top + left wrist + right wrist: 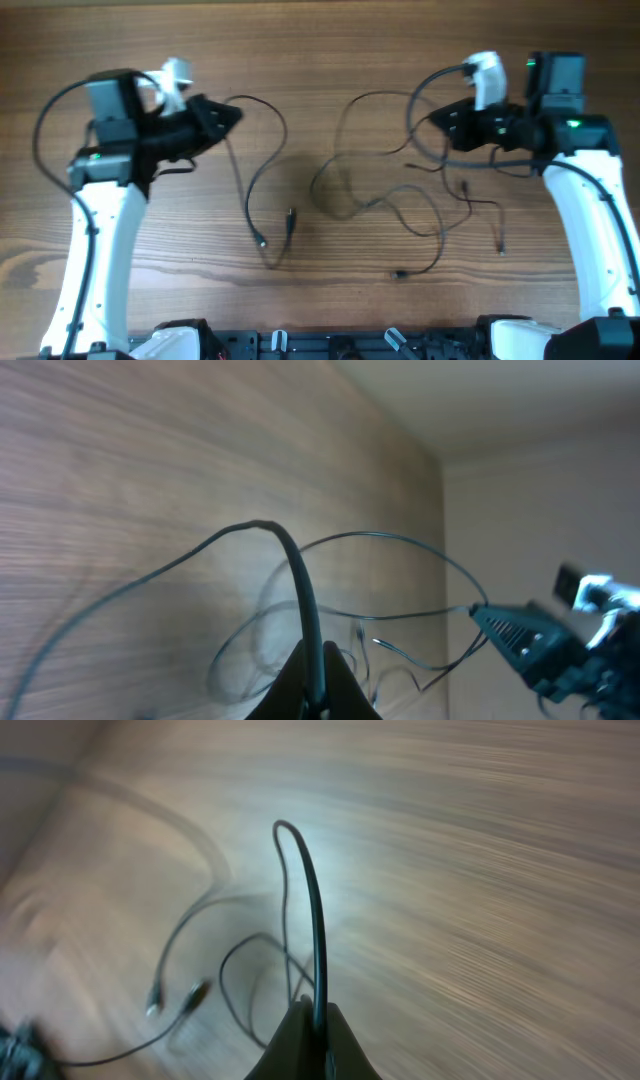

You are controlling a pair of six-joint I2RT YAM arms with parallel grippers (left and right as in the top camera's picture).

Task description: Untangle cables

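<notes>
Thin black cables lie on the wooden table. One cable (268,165) runs from my left gripper (228,114) in a loop down to its plug ends (264,241). A looser tangle (345,190) spreads at centre right, up to my right gripper (442,126). In the left wrist view the gripper (320,685) is shut on a cable (300,585) that arches up from the fingers. In the right wrist view the gripper (316,1038) is shut on a cable (314,920) that arches away; two plug ends (175,1000) lie on the table beyond.
Loose plug ends lie at the front (400,272) and right (500,246) of the table. The right arm's gripper (540,642) shows in the left wrist view. Thick arm cables (60,105) loop over both arms. The arm bases stand along the front edge.
</notes>
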